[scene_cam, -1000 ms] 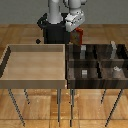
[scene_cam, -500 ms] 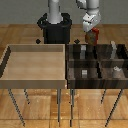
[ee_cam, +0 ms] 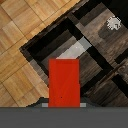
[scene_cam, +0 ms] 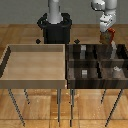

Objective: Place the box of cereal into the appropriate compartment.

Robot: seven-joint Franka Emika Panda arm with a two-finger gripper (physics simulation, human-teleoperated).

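Floor: wooden parquet (scene_cam: pixel 30 37) runs behind and under everything, and it shows beside the dark bin in the wrist view too.
Light bin: at the exterior view's left a wide, pale wooden tray (scene_cam: pixel 35 80) stands on thin metal legs, with raised walls all round.
Base: my black pedestal (scene_cam: pixel 55 27) sits behind the pale tray, near the middle of the exterior view, with a grey column rising from it.
Dark bin: just beside the pale tray, touching it along one wall, stands a dark wooden bin (scene_cam: pixel 97 62) split by dividers into several compartments, also on thin legs.
Small blocks: one grey-white block (scene_cam: pixel 84 73) lies in a front compartment, another (scene_cam: pixel 116 70) in a front compartment nearer the exterior view's right; more pale bits show in the back row, too small to tell apart.
Jaws: my jaws (scene_cam: pixel 106 31) hang from the white wrist above the back edge of the dark bin, toward the exterior view's right, and they are closed on the red box, gripping it at its upper end.
Cereal box: the small flat red box (ee_cam: pixel 64 82) hangs upright from my grip, clear of the bin, over the back row of compartments; in the wrist view it covers part of a dark compartment with a pale patch on its floor.
White speck: a small whitish lump (ee_cam: pixel 113 22) lies in a compartment well apart from the box in the wrist view; I cannot tell what it is.
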